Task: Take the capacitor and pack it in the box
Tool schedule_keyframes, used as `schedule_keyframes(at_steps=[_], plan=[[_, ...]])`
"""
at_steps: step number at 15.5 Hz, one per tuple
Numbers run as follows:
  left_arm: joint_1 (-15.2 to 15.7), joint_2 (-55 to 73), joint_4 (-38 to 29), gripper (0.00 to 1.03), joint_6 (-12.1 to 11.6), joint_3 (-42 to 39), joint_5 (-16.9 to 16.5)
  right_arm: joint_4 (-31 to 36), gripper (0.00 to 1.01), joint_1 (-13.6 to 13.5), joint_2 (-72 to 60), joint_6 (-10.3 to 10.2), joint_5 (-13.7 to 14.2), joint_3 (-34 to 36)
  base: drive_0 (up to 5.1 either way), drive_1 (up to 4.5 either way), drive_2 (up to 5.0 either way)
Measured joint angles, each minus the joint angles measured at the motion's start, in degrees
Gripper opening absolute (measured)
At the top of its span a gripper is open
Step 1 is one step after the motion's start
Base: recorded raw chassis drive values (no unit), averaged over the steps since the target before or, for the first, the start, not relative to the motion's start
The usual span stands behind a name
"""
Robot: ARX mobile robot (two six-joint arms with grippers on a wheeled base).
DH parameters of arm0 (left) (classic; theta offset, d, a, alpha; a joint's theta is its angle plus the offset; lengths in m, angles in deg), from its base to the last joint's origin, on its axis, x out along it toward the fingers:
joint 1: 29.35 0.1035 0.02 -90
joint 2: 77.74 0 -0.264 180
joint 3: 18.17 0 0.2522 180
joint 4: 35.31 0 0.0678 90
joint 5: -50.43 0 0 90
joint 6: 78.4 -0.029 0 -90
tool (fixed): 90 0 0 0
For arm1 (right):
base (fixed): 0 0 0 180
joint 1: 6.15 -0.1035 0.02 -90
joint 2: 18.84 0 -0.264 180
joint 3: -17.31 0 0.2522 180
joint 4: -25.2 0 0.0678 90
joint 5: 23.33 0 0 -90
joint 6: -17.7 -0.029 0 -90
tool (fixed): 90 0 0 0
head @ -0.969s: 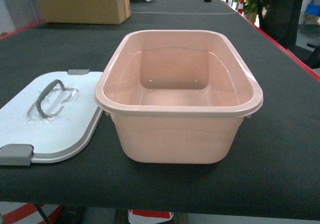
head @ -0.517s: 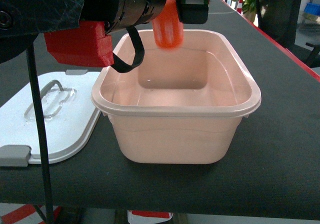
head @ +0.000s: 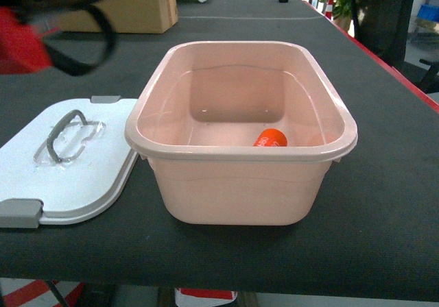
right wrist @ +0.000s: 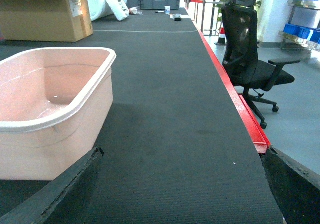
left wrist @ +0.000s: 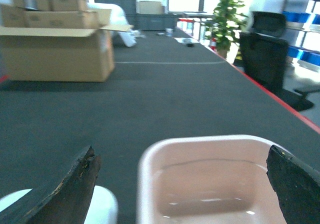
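Observation:
The pale pink box stands open in the middle of the dark table. An orange capacitor lies on its floor near the front right wall, touched by nothing. In the left wrist view my left gripper is open and empty, hanging above the box's near left part. Only a blurred red and black piece of the left arm shows at the head view's top left. My right gripper is open and empty over bare table, to the right of the box.
The white lid with its grey handle lies flat left of the box. A brown cardboard carton stands at the back left. The table's red edge runs along the right, with a black office chair beyond it.
Half a second ago the left gripper held the orange capacitor above the box. It has let go: the capacitor lies inside, and the arm has pulled back to the upper left.

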Motion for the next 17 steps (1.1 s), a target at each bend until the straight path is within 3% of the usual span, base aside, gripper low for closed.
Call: schedule_keyframes(at_steps=[1, 3, 6, 10, 12, 15, 17], plan=[[6.3, -2.1, -0.9, 0.98, -0.2, -2.1, -1.2, 0.0, 0.98, 0.0, 0.0, 0.0, 0.0, 0.0, 0.0, 0.00, 0.0], [14.9, -2.1, -1.5, 0.98, -0.2, -4.4, -3.6, 0.0, 0.98, 0.0, 0.0, 0.0, 0.0, 0.0, 0.0, 0.00, 0.0], [22.6, 5.1, -0.8, 0.98, -0.3, -3.7, -8.9, 0.0, 0.98, 0.0, 0.0, 0.0, 0.0, 0.0, 0.0, 0.00, 0.0], [25.4, 16.9, 0.3, 0.98, -2.0, 0.4, -11.6, 0.0, 0.98, 0.0, 0.0, 0.0, 0.0, 0.0, 0.0, 0.00, 0.0], [25.2, 23.6, -0.2, 0.98, -3.5, 2.8, -12.7, 0.0, 0.98, 0.0, 0.0, 0.0, 0.0, 0.0, 0.0, 0.00, 0.0], [25.1, 28.6, 2.3, 0.98, -3.1, 5.0, -12.6, 0.0, 0.98, 0.0, 0.0, 0.0, 0.0, 0.0, 0.0, 0.00, 0.0], [25.2, 29.4, 2.4, 0.82, -2.7, 6.1, -12.7, 0.0, 0.98, 0.0, 0.0, 0.0, 0.0, 0.0, 0.0, 0.00, 0.0]])
